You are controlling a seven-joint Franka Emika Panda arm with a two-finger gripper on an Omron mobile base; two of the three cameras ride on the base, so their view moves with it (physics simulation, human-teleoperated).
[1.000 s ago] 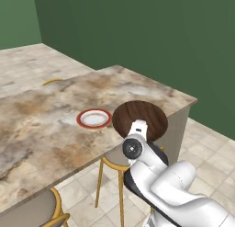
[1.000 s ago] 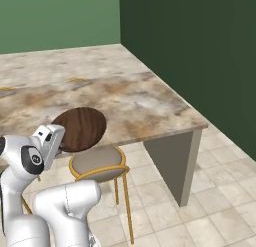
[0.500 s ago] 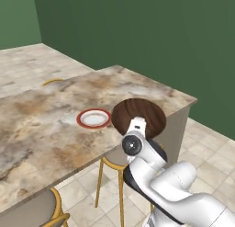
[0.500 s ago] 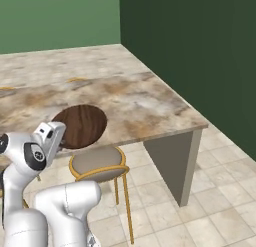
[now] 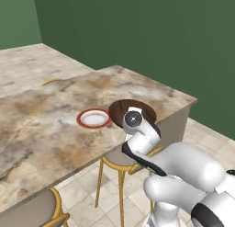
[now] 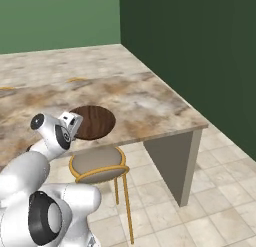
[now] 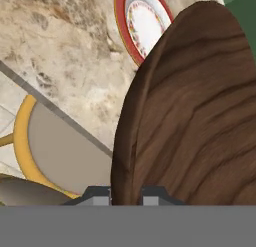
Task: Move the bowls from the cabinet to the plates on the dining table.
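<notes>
My gripper point(image 7: 126, 193) is shut on the rim of the dark brown wood-grained bowl point(image 7: 195, 106). The bowl point(image 5: 120, 109) hangs just above the near edge of the dining table point(image 5: 46, 129), with my gripper point(image 5: 132, 112) at its near rim. A red-rimmed plate point(image 5: 94, 118) with a white centre lies on the table just left of the bowl. In the hand view the plate point(image 7: 145, 23) shows past the bowl's upper left edge. From the right base view the bowl point(image 6: 95, 122) sits right of the gripper point(image 6: 75, 123), over the table point(image 6: 150, 101).
A round yellow-legged stool point(image 5: 124, 159) stands under the table edge below the bowl, and it is also seen as the stool point(image 6: 97, 161) and the stool point(image 7: 60, 151). A second stool point(image 5: 32, 212) is at the lower left. Dark green walls point(image 5: 160, 37) close off the far side.
The hand and the brown bowl have shifted slightly left, closer to the red-rimmed plate. The plate and table have stayed put.
</notes>
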